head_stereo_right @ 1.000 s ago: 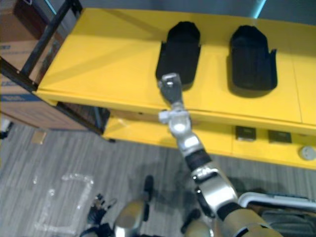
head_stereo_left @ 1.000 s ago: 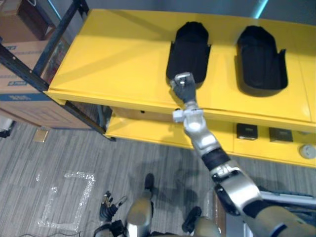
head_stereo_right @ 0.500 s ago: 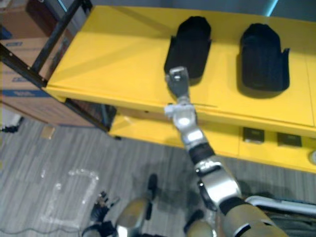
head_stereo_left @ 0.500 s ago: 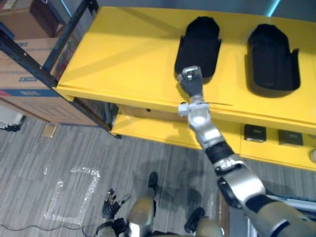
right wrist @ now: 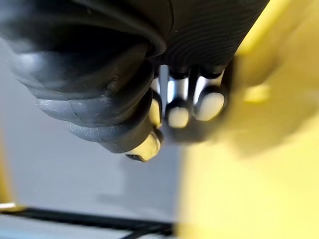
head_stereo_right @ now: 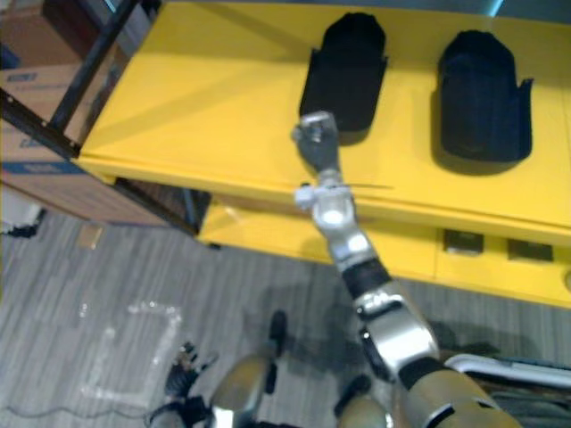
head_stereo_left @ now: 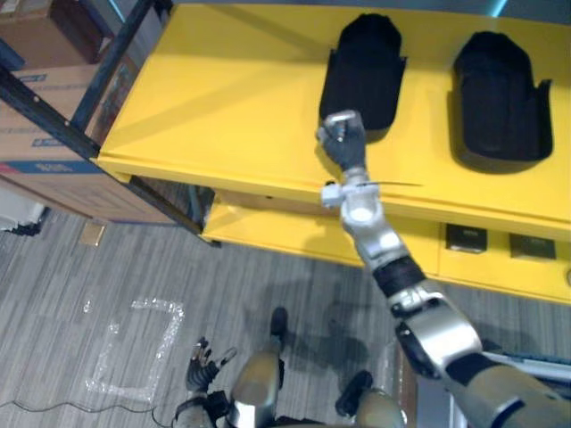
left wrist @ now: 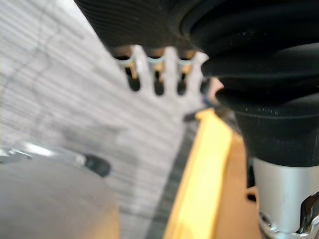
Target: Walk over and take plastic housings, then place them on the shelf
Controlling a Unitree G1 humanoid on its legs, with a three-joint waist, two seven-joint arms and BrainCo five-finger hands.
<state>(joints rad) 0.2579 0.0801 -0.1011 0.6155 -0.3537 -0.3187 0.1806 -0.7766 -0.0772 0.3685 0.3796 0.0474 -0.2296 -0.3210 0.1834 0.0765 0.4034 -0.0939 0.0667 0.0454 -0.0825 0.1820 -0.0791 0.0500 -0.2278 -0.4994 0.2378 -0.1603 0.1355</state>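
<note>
Housings, two black trough-shaped shells, lie apart on the yellow shelf. My right hand, fingers curled and empty, is at the left one's near end. My left hand hangs relaxed.

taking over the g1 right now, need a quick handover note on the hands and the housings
Right hand: fingers curled, holding nothing, over the yellow shelf at the near end of the left plastic housing; I cannot tell if it touches it.
Left hand: open, empty, hanging low at the robot's side.
Done: the left housing and the right plastic housing lie side by side, apart, on the shelf's top level.
Left: likely draw the right arm back off the shelf; neither hand carries a housing.
</note>
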